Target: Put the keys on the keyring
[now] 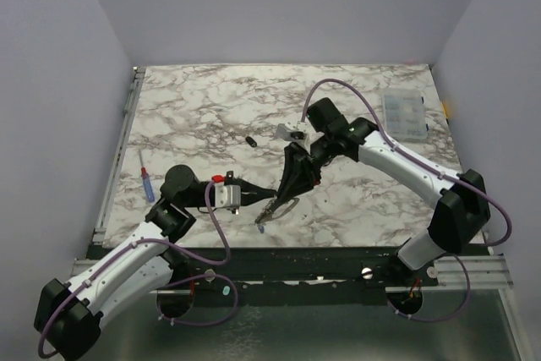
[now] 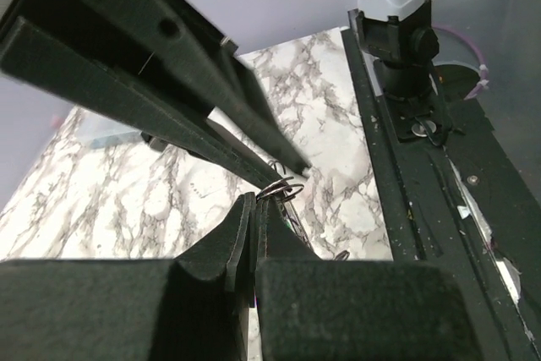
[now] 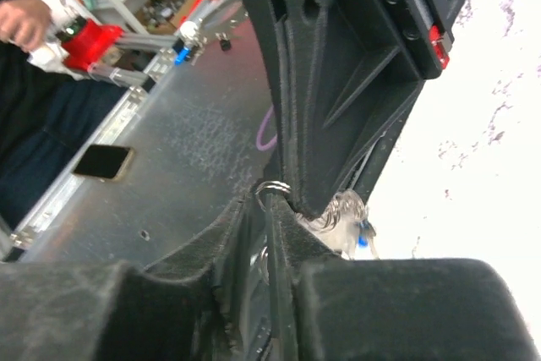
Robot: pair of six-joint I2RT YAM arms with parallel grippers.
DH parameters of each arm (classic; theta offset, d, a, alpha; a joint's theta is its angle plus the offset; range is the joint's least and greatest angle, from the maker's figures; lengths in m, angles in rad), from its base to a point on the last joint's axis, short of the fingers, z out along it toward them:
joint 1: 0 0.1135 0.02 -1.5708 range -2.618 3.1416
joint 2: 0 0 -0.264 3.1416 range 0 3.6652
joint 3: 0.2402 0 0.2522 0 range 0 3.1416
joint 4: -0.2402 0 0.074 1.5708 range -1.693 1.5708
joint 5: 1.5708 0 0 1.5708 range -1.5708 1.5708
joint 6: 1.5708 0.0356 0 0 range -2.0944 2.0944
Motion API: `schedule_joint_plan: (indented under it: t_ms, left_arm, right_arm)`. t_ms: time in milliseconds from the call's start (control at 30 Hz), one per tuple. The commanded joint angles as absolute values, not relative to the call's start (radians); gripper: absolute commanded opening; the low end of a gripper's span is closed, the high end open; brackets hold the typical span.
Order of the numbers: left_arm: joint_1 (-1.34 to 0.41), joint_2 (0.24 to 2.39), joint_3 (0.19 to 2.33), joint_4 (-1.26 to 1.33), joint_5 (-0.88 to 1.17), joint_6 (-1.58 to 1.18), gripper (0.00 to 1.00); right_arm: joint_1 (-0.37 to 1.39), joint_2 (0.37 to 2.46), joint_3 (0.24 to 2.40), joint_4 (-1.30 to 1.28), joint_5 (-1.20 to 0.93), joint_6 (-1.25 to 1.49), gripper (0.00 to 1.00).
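Note:
The keyring (image 1: pixel 286 206) is a thin metal ring held well above the table's near middle. My left gripper (image 1: pixel 269 195) comes in from the left and is shut on it. In the left wrist view the ring (image 2: pixel 284 187) sticks out past the closed tips of the left gripper (image 2: pixel 256 202). My right gripper (image 1: pixel 292 194) comes in from the right and is opening at the ring (image 3: pixel 273 187); its tips (image 3: pixel 269 198) are slightly apart. The blue key (image 1: pixel 262 227) hangs below the ring by the chain (image 3: pixel 342 209) and shows in the right wrist view (image 3: pixel 363 239). The green key does not show clearly.
A small black cylinder (image 1: pixel 251 140) lies behind the grippers. A blue-and-red pen-like tool (image 1: pixel 147 177) lies at the left edge. A clear compartment box (image 1: pixel 404 114) stands at the back right.

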State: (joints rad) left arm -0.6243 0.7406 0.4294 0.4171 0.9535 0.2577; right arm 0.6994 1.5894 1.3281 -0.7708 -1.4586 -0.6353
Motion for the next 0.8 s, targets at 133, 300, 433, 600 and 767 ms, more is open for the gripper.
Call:
schedule_joint_plan:
  t_ms: [133,300,433,600,767]
  left_arm:
    - [-0.619,0.714,0.434,0.458,0.885,0.238,0.00]
    - [-0.610,0.714,0.441,0.446,0.846,0.232,0.00]
    - [-0.605,0.714,0.451,0.440,0.776,0.214,0.00]
    - [-0.604,0.737,0.482,0.451,0.647,0.132,0.00]
    - [-0.604,0.747,0.471,0.527,0.542,0.010,0.00]
  right_arm:
    - [0.701,1.375,1.170,-0.358,-1.271,-0.335,0.37]
    - [0.703,1.296,1.108,-0.230,-1.141,-0.254,0.44]
    - [0.702,1.254,1.053,-0.125,-0.979,-0.185,0.45]
    - [0.702,1.195,0.943,0.091,-0.775,-0.096,0.45]
    - [0.703,1.108,0.802,0.337,-0.681,-0.035,0.46]
